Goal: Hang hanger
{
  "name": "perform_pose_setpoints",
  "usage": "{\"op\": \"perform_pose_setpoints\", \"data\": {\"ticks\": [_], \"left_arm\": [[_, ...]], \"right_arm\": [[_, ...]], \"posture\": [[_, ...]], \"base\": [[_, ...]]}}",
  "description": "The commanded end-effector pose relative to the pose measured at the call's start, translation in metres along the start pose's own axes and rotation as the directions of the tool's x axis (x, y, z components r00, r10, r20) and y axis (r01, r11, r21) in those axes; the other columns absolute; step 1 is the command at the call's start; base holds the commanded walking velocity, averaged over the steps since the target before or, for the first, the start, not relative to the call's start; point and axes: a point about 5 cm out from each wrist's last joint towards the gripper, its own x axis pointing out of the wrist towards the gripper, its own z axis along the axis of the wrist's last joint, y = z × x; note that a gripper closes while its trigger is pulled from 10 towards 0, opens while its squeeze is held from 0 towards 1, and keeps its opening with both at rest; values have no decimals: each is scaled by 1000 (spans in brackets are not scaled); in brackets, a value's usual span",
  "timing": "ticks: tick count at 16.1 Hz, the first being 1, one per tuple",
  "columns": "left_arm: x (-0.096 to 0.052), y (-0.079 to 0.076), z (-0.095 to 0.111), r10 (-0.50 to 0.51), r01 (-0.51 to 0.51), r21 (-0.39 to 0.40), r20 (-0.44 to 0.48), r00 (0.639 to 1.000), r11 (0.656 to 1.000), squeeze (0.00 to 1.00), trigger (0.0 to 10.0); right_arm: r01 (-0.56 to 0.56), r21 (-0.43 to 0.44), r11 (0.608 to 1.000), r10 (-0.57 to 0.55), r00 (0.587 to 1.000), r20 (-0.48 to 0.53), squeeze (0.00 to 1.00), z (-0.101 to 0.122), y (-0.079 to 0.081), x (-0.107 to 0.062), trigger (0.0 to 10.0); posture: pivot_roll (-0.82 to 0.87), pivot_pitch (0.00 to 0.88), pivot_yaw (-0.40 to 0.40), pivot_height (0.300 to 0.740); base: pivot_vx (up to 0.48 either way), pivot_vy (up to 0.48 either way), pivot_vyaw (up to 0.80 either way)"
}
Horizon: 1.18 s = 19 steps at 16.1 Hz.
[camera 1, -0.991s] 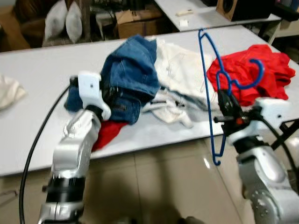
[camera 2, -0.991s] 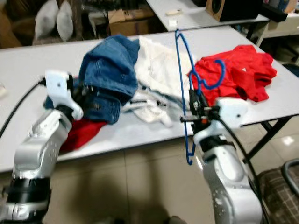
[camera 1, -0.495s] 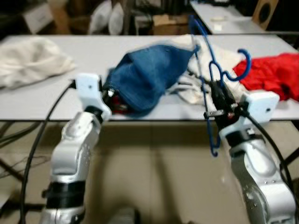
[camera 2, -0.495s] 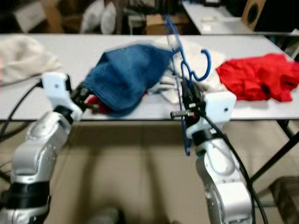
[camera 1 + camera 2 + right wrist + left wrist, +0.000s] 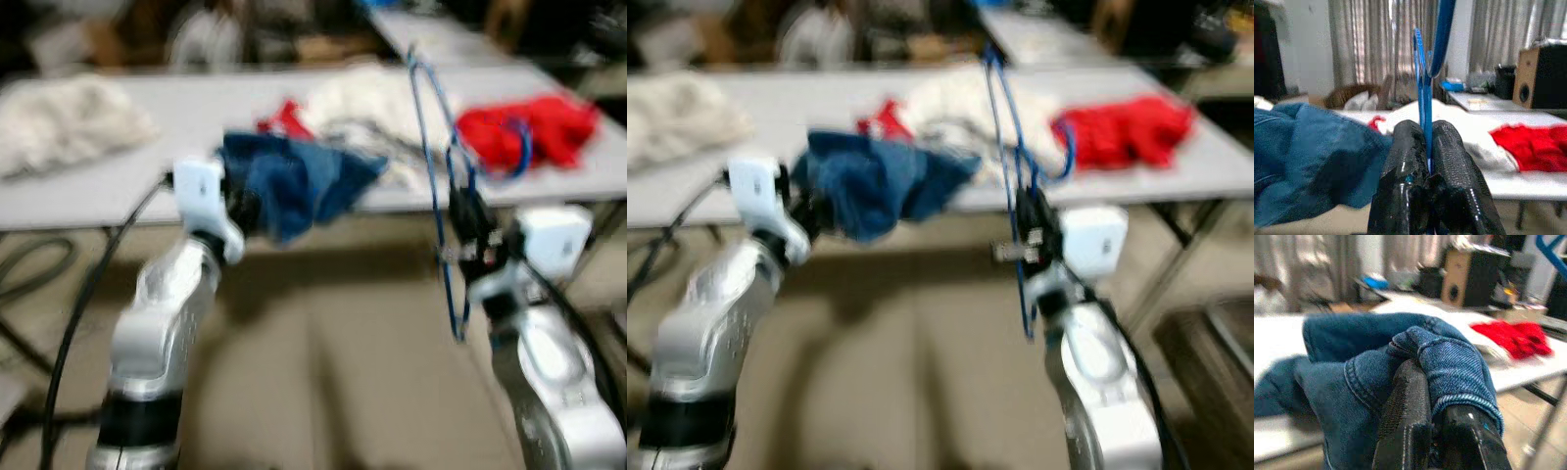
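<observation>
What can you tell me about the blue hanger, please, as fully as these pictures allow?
The blue hanger is thin, of what looks like wire or slim plastic, with a curled hook near its middle height. It stands roughly upright on edge, in front of the white table, clear of it. The right tool is shut on one thin bar of it, fingers pressed at either side. Its lower end hangs free over the floor. Blur hides finer detail.

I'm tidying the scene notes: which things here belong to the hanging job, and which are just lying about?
Part of the job:
- blue hanger, pinched upright in the right gripper
- jeans, gripped by the left gripper, half off the table

Lying about on the table:
- red garment
- white clothes
- cream cloth
</observation>
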Motion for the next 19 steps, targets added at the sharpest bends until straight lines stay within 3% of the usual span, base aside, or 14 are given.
{"op": "perform_pose_setpoints", "data": {"ticks": [1,12,14,17,18,19], "left_arm": [[-1,-1,4,-9,9,8,9,1000,1000,0,10000],[-8,-3,0,-20,20,9,-12,1000,1000,0,10000],[-9,3,-20,-5,12,53,-132,991,999,0,10000],[-31,10,-66,-40,120,175,-403,914,977,0,10000],[-34,12,-71,-33,120,175,-434,900,977,0,10000],[-29,20,-86,-18,107,152,-498,867,983,0,0]], "right_arm": [[-8,-13,1000,8,999,32,0,7,1,0,10000],[-28,-10,1000,28,1000,9,0,5,3,-2,10000],[-53,-16,998,51,992,-119,0,-14,2,-7,10000],[-209,-5,978,197,931,-306,0,-42,9,-25,10000],[-237,-10,971,221,918,-330,0,-45,10,-28,10000],[-303,-8,953,277,882,-382,0,-49,3,-33,10000]], "posture": [[-71,0,28,740],[-70,0,18,740],[-67,0,16,740],[-65,0,16,740],[-65,0,16,740],[-55,0,6,740]], "base": [[-247,0,0],[-243,0,0],[0,0,0],[0,0,0],[0,0,0],[0,0,0]]}}
